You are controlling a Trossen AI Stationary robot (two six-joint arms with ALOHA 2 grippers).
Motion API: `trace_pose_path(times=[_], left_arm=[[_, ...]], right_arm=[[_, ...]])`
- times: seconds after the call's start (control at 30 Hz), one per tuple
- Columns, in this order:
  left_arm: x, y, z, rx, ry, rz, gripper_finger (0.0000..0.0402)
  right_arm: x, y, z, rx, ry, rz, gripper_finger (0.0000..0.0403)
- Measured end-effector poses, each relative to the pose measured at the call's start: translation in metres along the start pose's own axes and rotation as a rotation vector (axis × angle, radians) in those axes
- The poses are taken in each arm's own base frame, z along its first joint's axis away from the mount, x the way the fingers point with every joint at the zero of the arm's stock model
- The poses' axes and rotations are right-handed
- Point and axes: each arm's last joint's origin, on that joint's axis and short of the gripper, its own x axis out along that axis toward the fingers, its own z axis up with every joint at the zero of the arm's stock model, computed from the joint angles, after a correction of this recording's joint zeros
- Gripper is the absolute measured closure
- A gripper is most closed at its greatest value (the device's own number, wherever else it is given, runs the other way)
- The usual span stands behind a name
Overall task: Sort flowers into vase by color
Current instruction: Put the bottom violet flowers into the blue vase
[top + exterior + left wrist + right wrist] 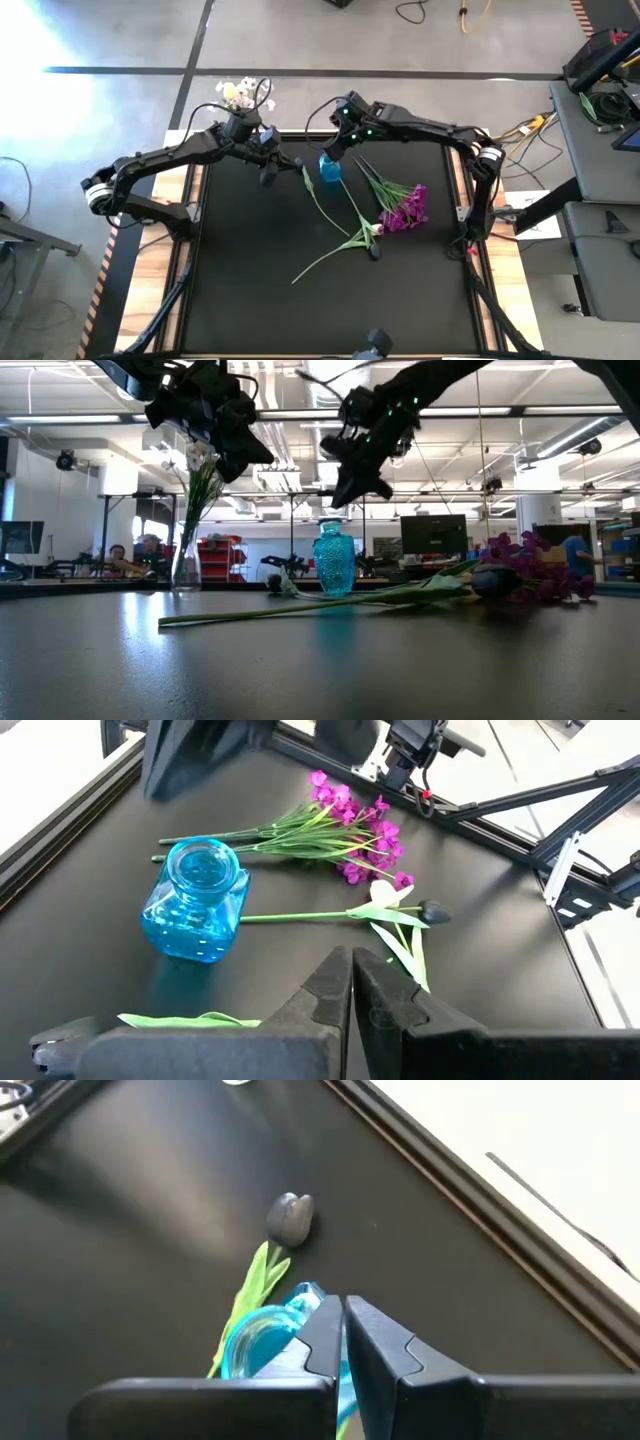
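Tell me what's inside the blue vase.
The blue vase looks empty: the left wrist view looks into its mouth and shows no stems, only tinted glass. The right gripper, shut, hovers just above it and covers part of it in the right wrist view.

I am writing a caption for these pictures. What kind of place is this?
Probably a robotics lab or workshop. Beyond the black table the low view shows a large open hall with ceiling lights, monitors on benches and seated people; cables lie on the concrete floor.
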Motion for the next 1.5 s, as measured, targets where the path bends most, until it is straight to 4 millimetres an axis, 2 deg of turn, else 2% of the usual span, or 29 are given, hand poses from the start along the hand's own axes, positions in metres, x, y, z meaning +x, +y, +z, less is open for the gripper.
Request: trace_pose_path(times=[0.1, 0.2, 0.33, 0.43, 0.6, 0.77, 0.93, 1.07, 1.17, 1.3, 1.4, 1.5], left_arm=[[0.000, 0.000, 0.000, -0.014, 0.000, 0.000, 0.0402], [0.000, 0.000, 0.000, -0.019, 0.000, 0.000, 0.0402], [0.000, 0.000, 0.000, -0.019, -0.001, -0.006, 0.0402], [-0.001, 0.001, 0.000, -0.021, -0.002, -0.018, 0.0402], [-0.002, 0.003, 0.000, -0.017, -0.004, -0.019, 0.0402], [-0.002, 0.003, 0.000, -0.018, -0.005, -0.017, 0.0402], [-0.003, 0.004, 0.000, -0.009, -0.007, -0.019, 0.0402], [-0.003, 0.004, 0.001, -0.008, -0.007, -0.019, 0.0402], [-0.003, 0.004, 0.001, -0.006, -0.010, -0.020, 0.0402], [-0.004, 0.003, 0.004, 0.008, -0.017, -0.020, 0.0402], [-0.006, 0.002, 0.009, 0.024, -0.034, -0.022, 0.0402], [-0.007, 0.001, 0.013, 0.036, -0.045, -0.022, 0.0402]], right_arm=[[-0.026, 0.001, 0.009, -0.020, 0.017, -0.010, 0.0389], [-0.045, -0.003, 0.007, -0.050, 0.076, -0.027, 0.0381], [-0.063, -0.020, -0.012, -0.021, 0.142, 0.002, 0.0375], [-0.069, -0.031, -0.037, 0.051, 0.178, 0.018, 0.0374], [-0.064, -0.034, -0.088, 0.203, 0.234, 0.007, 0.0361], [-0.055, -0.031, -0.125, 0.327, 0.320, -0.026, 0.0298], [-0.042, -0.032, -0.146, 0.360, 0.400, -0.048, 0.0225], [-0.033, -0.031, -0.156, 0.358, 0.452, -0.057, 0.0202], [-0.025, -0.030, -0.160, 0.352, 0.487, -0.062, 0.0206], [-0.015, -0.030, -0.164, 0.349, 0.523, -0.073, 0.0231], [-0.009, -0.031, -0.167, 0.354, 0.551, -0.075, 0.0267], [-0.009, -0.030, -0.167, 0.366, 0.562, -0.038, 0.0320]])
